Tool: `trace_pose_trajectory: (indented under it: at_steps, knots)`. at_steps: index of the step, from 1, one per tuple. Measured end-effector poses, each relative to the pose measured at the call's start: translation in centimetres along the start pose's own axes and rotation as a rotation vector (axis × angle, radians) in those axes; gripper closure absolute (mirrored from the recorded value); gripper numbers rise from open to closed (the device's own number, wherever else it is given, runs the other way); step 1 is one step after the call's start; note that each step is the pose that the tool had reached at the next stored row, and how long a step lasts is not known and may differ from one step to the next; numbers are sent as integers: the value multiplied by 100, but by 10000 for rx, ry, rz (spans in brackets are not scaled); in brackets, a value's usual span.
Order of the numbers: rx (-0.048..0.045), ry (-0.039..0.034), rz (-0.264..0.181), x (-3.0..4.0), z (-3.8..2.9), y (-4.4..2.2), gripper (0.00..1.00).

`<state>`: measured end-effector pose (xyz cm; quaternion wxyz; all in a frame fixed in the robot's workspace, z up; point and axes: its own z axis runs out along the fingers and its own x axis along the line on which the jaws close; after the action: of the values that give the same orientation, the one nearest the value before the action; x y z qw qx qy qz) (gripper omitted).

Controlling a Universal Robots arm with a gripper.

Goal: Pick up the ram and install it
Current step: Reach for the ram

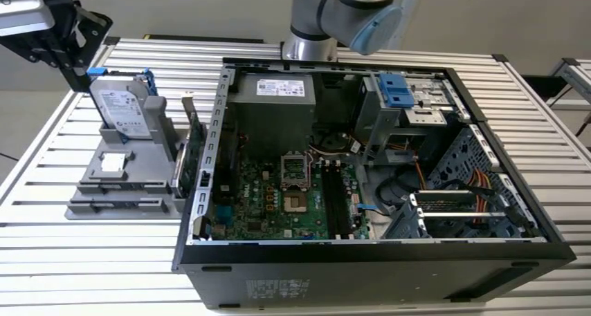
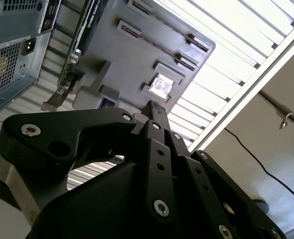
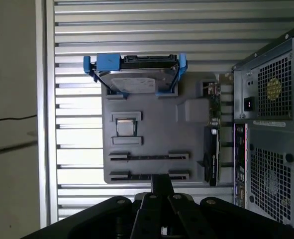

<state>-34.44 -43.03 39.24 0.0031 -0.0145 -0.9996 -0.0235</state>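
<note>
In the exterior view, your gripper (image 1: 74, 53) hangs at ten o'clock from the case (image 1: 369, 261), above the tray (image 1: 102, 209). In the second wrist view its fingers (image 2: 154, 112) are closed together, holding nothing. In the first wrist view the ram (image 3: 149, 156) stands on edge in a tray slot, apart from the fingertips.

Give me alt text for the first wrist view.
The black tool hangs over a grey parts holder on a slatted table. The holder carries a hard drive with blue brackets, a small chip and an upright expansion card, beside a computer case.
</note>
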Motion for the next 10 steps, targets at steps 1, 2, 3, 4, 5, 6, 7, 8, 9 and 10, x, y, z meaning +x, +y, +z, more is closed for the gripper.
trace_pose_trajectory:
  at_steps: [1, 2, 3, 4, 5, 6, 7, 8, 9, 10]
  knots:
    - [0, 0, 0, 0, 0, -9, 100]
    - [0, 0, 0, 0, -1, -17, 100]
    - [0, 0, 0, -1, -1, -27, 100]
    - [0, 0, 0, -1, -2, -36, 100]
    - [0, 0, 0, -1, -2, -46, 100]
    - [0, 0, 0, -2, -3, -57, 100]
    - [0, 1, 0, -2, -4, -69, 100]
    - [0, 0, 0, -2, -4, -82, 100]
    - [0, 0, 0, -3, -5, -96, 100]
    - [0, 0, 0, -3, -5, -110, 100]
